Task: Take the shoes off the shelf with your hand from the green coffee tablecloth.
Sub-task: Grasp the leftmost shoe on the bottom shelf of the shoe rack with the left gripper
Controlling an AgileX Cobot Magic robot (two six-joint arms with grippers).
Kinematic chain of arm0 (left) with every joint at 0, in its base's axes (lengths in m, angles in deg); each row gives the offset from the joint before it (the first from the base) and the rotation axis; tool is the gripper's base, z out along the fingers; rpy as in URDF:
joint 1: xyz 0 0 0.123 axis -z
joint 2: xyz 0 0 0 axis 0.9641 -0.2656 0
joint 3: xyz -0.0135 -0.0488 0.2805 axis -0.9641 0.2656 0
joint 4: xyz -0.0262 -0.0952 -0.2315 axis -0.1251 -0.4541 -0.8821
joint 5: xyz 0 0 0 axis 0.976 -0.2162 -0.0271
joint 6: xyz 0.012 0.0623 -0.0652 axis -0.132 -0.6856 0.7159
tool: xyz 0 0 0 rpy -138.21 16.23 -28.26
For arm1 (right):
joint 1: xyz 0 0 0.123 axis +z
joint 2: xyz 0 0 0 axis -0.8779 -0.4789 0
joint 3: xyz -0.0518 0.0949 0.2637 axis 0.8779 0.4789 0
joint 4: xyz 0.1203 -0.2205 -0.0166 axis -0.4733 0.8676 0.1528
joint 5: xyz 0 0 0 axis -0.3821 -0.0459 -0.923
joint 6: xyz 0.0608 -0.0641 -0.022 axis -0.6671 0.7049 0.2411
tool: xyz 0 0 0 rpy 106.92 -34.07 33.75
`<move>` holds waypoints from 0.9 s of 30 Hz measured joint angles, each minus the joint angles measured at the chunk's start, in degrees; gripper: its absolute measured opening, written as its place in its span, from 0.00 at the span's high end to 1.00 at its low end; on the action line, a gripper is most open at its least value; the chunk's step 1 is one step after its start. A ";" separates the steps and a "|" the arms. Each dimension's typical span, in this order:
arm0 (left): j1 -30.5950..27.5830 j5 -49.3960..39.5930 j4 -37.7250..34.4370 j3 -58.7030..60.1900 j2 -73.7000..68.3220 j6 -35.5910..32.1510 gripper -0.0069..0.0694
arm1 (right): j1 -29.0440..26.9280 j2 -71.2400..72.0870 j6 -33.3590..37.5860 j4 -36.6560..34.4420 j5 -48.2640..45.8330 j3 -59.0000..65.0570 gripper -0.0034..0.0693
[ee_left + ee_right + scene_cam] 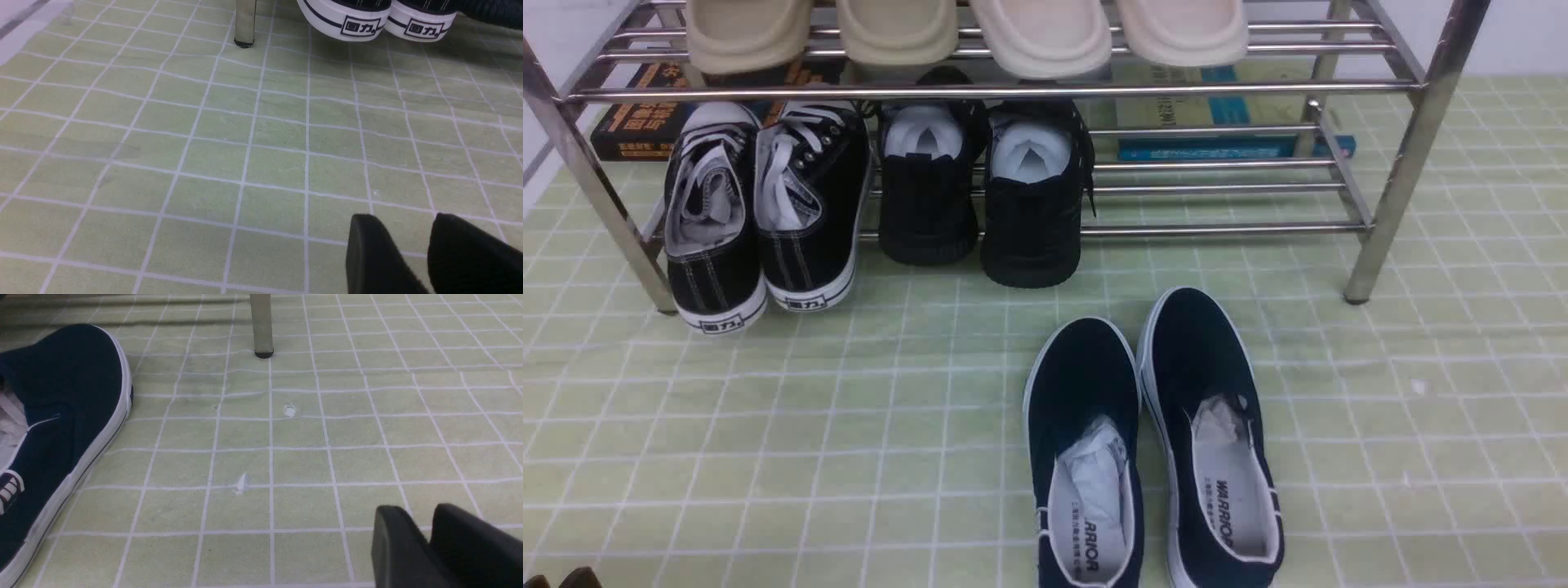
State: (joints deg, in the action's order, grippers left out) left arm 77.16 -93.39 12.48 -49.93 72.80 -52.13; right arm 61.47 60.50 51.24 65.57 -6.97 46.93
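The shoes [805,237], black canvas sneakers with white laces and soles, stand at the left end of the steel shelf [980,90], on its lower tier, heels toward me. In the left wrist view their white heels [382,20] show far ahead, beside a shelf leg [245,20]. My left gripper [402,216] hangs open over the green checked tablecloth [768,425], well short of the shoes, with nothing between its fingers. My right gripper [416,508] is partly open and empty above bare cloth, with another shelf leg [261,322] ahead of it.
All-black knit sneakers [980,196] sit next to the canvas pair on the lower tier. Navy slip-ons [1152,441] lie on the cloth in front of the shelf, one near my right gripper [61,416]. Beige slippers [964,33] fill the top tier. Books [1225,122] lie behind.
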 joint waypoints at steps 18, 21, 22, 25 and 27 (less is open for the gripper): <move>0.00 0.00 0.00 0.00 0.00 0.00 0.59 | 0.00 0.00 0.00 0.00 0.00 0.00 0.70; 0.00 0.00 0.00 0.00 0.00 0.00 0.59 | 0.00 0.00 0.00 0.00 0.00 0.00 0.70; 0.00 0.00 0.00 0.00 0.00 0.00 0.59 | 0.00 0.00 0.00 0.00 0.00 0.00 0.70; 0.00 0.00 0.00 0.00 0.00 0.00 0.59 | 0.00 0.00 0.00 0.00 0.00 0.00 0.69; 0.00 0.00 0.00 0.00 0.00 0.00 0.59 | 0.00 0.00 0.00 0.00 0.00 0.00 0.69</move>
State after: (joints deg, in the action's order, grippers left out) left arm 77.16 -93.39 12.48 -49.93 72.80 -52.13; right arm 61.47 60.50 51.24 65.57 -6.97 46.93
